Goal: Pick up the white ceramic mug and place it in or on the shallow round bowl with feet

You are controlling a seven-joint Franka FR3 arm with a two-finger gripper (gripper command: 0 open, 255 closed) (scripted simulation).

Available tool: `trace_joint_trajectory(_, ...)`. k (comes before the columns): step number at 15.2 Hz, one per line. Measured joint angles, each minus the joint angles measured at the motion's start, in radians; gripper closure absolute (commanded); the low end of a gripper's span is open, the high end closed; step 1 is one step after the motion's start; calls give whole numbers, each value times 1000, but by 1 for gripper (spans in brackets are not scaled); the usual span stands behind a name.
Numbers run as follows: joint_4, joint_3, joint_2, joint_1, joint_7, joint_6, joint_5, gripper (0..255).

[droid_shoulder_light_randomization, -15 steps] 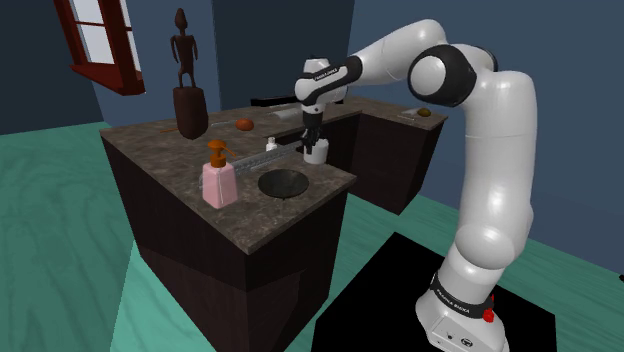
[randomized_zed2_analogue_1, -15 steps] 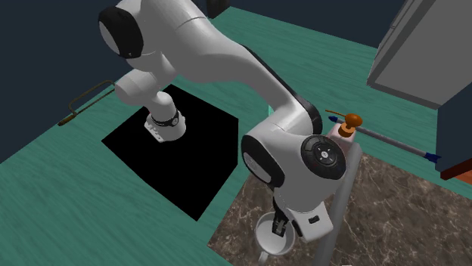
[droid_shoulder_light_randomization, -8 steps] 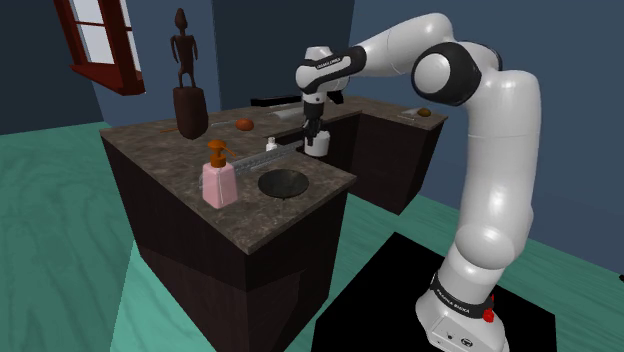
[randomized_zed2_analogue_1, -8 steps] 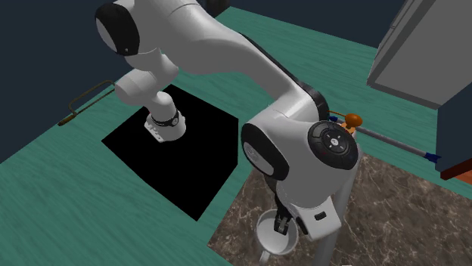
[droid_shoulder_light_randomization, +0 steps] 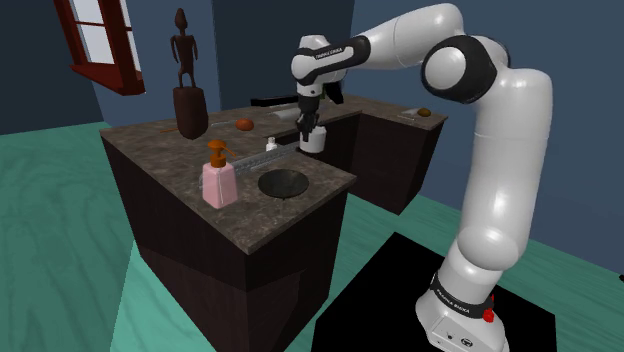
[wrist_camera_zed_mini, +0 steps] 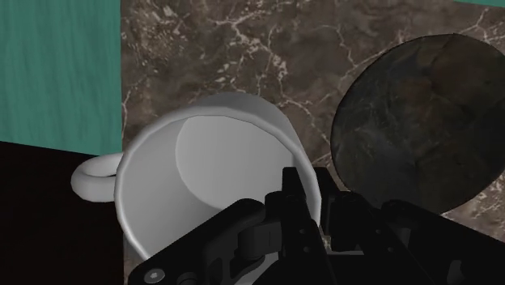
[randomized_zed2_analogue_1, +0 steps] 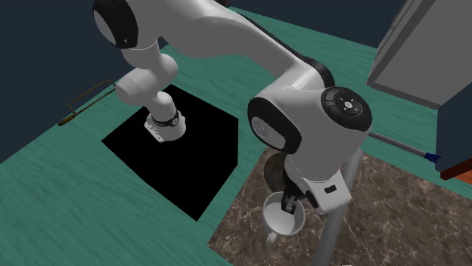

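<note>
Since the earlier frames the arm has risen and carried the mug (droid_shoulder_light_randomization: 314, 141) up with it, so the white cup now hangs clear above the dark veined counter (droid_shoulder_light_randomization: 160, 155) instead of standing on it. The gripper (wrist_camera_zed_mini: 314, 194) pinches the mug's wall at the rim, one black finger inside the cup and the other outside. The mug is upright, and its handle (wrist_camera_zed_mini: 91, 179) sticks out on the side away from the fingers. The bowl (droid_shoulder_light_randomization: 283, 183), dark and round, sits on the counter near its front corner, lower than the mug and a little to the shoulder view's left of it; from the wrist it lies just beside the mug, on the fingers' side. A pink soap bottle (droid_shoulder_light_randomization: 219, 181) with an orange pump stands near the bowl, and a dark figure (droid_shoulder_light_randomization: 187, 82) stands farther back on the counter. In the second exterior view the mug hangs under the wrist by the counter's edge, next to the teal floor (randomized_zed2_analogue_1: 68, 189)
</note>
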Motion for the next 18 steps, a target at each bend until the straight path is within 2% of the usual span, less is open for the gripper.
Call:
trace_joint_trajectory(7, -75, 53, -80, 93, 149, -10, -23, 255)
trace_joint_trajectory(11, -76, 92, -92, 151, 247, -26, -31, 255)
trace_joint_trajectory(18, -143, 105, -97, 168, 283, 33, -36, 255)
